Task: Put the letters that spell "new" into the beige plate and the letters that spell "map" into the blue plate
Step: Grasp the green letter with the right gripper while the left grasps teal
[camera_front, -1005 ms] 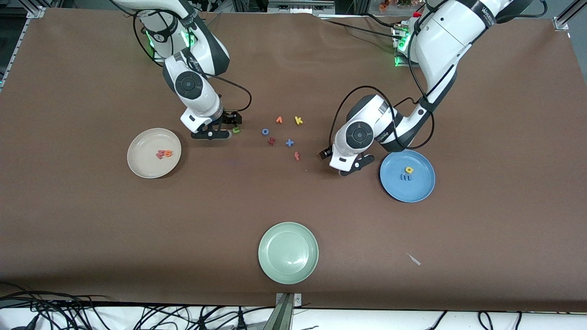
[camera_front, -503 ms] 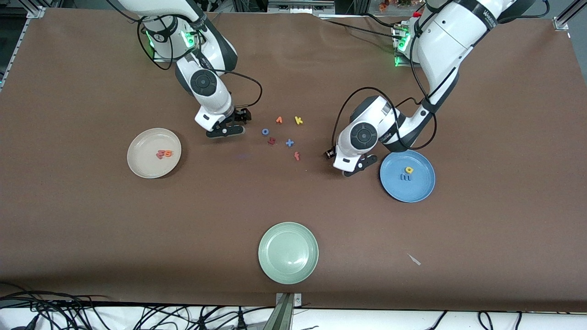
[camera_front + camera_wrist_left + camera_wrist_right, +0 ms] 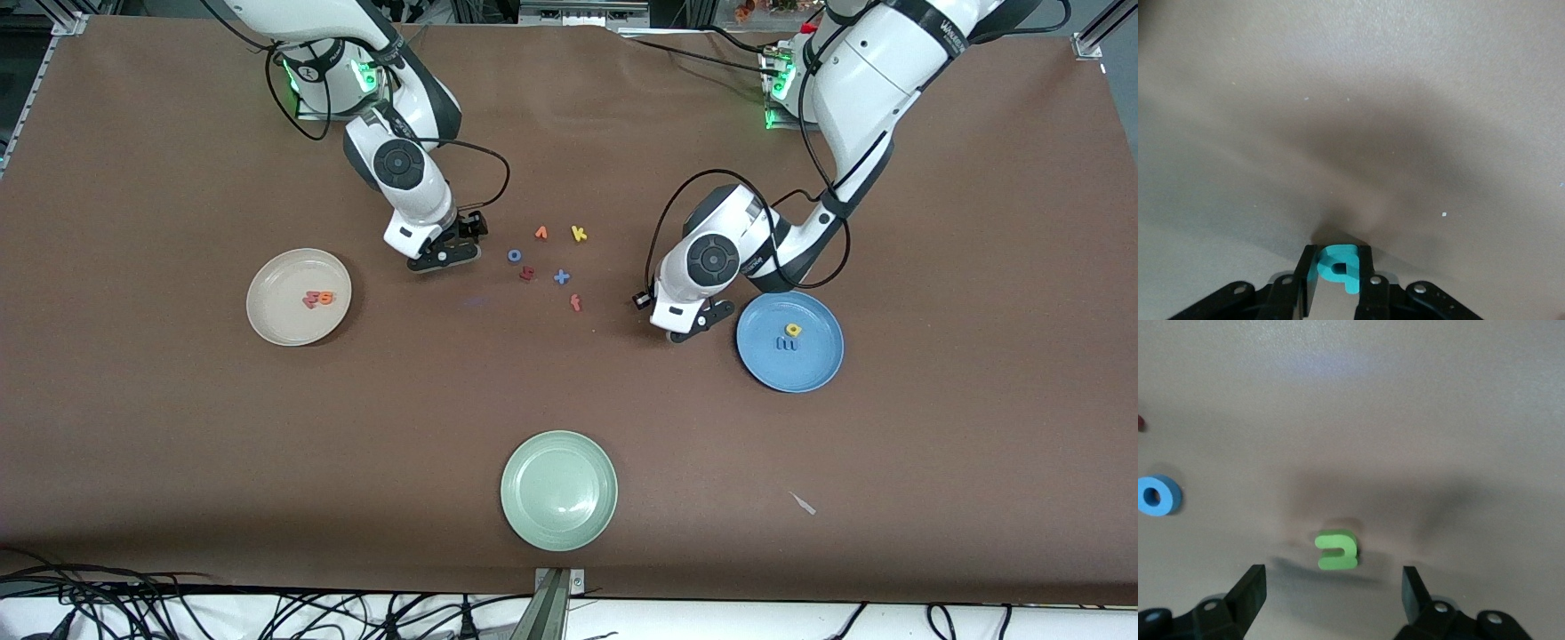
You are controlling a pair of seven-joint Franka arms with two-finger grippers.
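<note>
Nearest the front edge of the brown table (image 3: pixel 178 462) stood a round pale green plate (image 3: pixel 559 491), holding nothing. Farther in, toward the left arm's end, the round mid-blue plate (image 3: pixel 818 369) held the small yellow foam a (image 3: pixel 793 330) and blue foam m (image 3: pixel 786 343). Toward the right arm's end, the round cream-beige plate (image 3: pixel 276 324) held the salmon-red foam w (image 3: pixel 310 300) and orange foam e (image 3: pixel 325 298). Two of three letters were thus placed on each side — one remained for each.

The left gripper (image 3: pixel 1337 283), low over the table just beside the blue plate, was clenched on the teal foam p (image 3: pixel 1337 259), pinched between its fingers; carrying it over the blue plate looked to be the remaining step there.

The right gripper (image 3: pixel 1333 590) hung over the green foam n (image 3: pixel 1337 550), jaws spread wide, the letter lying on the table between them and not yet gripped. A blue foam o (image 3: pixel 1157 496) lay nearby, among the spare letters around the table's middle.
</note>
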